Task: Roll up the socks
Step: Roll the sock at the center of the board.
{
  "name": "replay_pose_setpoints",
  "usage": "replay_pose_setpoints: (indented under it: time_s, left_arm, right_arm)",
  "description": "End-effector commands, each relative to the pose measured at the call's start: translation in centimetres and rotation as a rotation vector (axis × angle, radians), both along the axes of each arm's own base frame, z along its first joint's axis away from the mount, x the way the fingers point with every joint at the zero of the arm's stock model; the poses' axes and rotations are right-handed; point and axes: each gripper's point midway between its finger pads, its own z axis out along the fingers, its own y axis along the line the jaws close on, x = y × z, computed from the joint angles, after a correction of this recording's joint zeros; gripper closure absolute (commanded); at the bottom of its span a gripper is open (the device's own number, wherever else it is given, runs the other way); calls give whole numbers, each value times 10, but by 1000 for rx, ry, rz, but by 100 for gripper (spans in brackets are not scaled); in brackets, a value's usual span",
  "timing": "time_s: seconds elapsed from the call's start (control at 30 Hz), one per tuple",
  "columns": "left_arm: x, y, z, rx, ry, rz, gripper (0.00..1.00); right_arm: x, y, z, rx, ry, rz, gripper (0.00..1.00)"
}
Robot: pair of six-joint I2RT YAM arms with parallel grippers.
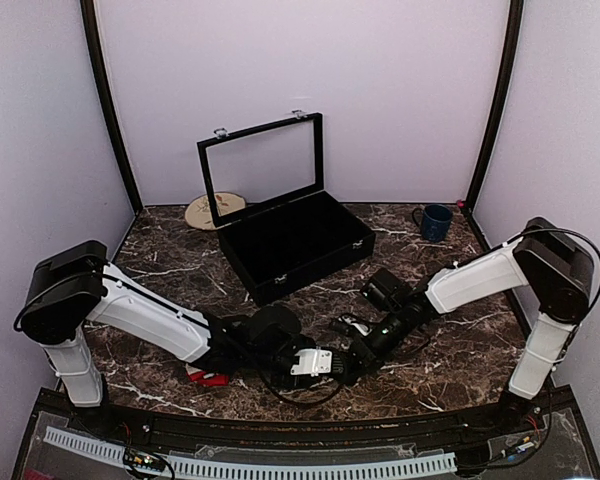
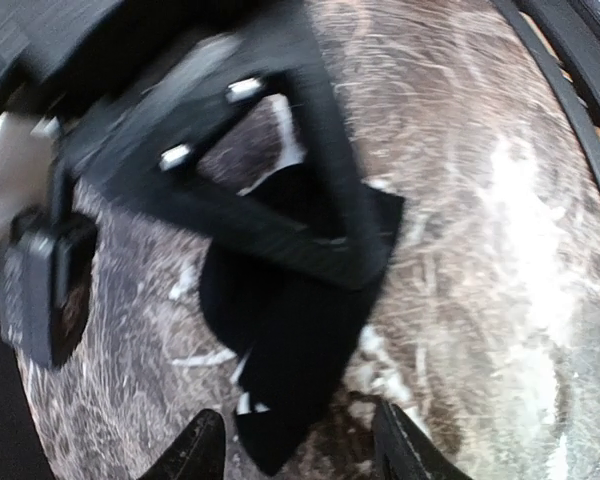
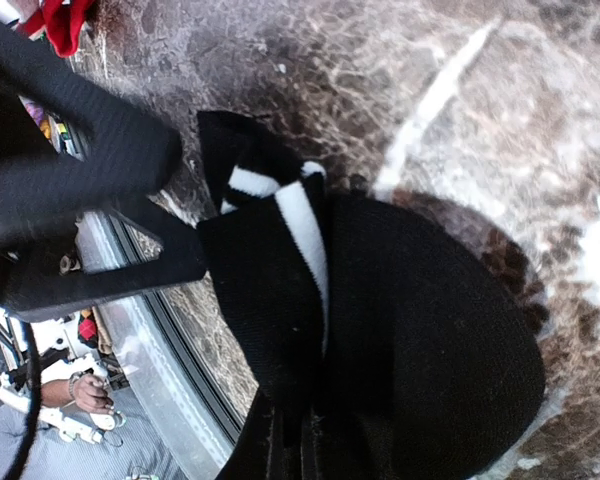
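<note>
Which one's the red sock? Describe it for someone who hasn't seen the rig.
From the open black case in the middle of the table, come toward the near left edge. A small red sock peeks out under the left arm. It is the only red cloth there; the neighbouring black sock has white stripes.
</note>
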Motion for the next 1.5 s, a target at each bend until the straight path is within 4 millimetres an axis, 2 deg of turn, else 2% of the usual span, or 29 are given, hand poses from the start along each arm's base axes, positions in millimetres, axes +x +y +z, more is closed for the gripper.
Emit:
replay_pose_setpoints:
  time_s: [0.0, 0.13, 0.33, 0.5, 0.67, 0.93, 1.07, 1.33, 1.47]
  left_arm:
    - [-14, 1, 4, 46, -82, -103, 46]
    - [-18, 0, -2, 81, -131, -135, 47]
    - [-9, -11, -6, 114, -208, -131, 47]
    - [-10, -16, -14, 144, -206, -158, 47]
    - [-13, -13, -23, 190, -184, -180, 49]
    - [-20, -3, -37, 265, -127, -196, 60]
    - [-21, 3, -45, 309, -104, -190, 68]
    - [-24, 8, -57, 358, -53, -177, 77]
    - [-27, 10, -61, 378, 26, -181, 81]
  right_arm:
    - [3, 1, 5, 10, 24, 12, 100]
    - [3, 1, 6, 14, 39, 22, 100]
    - [-1, 1, 6, 16, 56, 33, 100]
    - [-3, 0, 4, 16, 71, 38, 100]
    - [-3, 1, 4, 19, 75, 42, 100]
    - [-2, 2, 6, 25, 78, 38, 100]
    - [-1, 1, 7, 27, 80, 34, 100]
    - [0, 0, 8, 30, 89, 28, 100]
    - [1, 0, 7, 27, 91, 27, 100]
